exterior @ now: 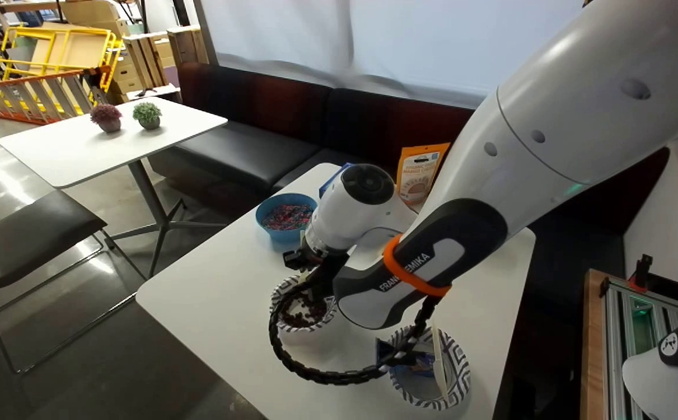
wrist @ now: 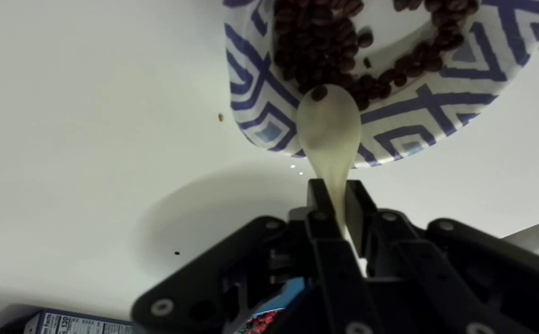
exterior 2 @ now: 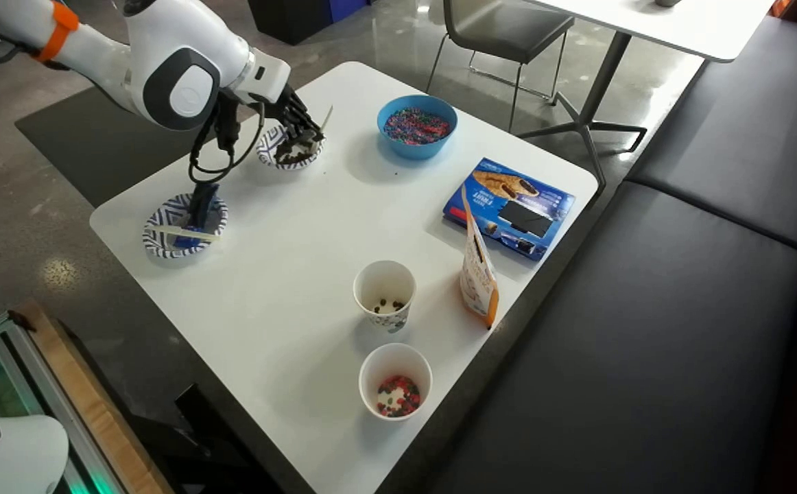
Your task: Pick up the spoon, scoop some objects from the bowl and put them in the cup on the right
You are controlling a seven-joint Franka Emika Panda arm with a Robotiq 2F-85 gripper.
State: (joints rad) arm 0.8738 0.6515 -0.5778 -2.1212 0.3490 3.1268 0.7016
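The claw [wrist: 336,194] is clamped on the slim pale spoon [wrist: 330,130], whose head points ahead of it across the nearest rim of the patterned bowl [wrist: 418,116], with a single dark bean [wrist: 319,93] at the tip and the heaped beans [wrist: 316,44] just beyond. In an exterior view the plain white cup [exterior 2: 396,360], with red and dark pieces [exterior 2: 405,394] inside, stands well apart from the claw across the surface [exterior 2: 268,309], farther from it than the cup with dark markings [exterior 2: 383,281]; the blue bowl [exterior 2: 412,151] is nearer the claw than both cups.
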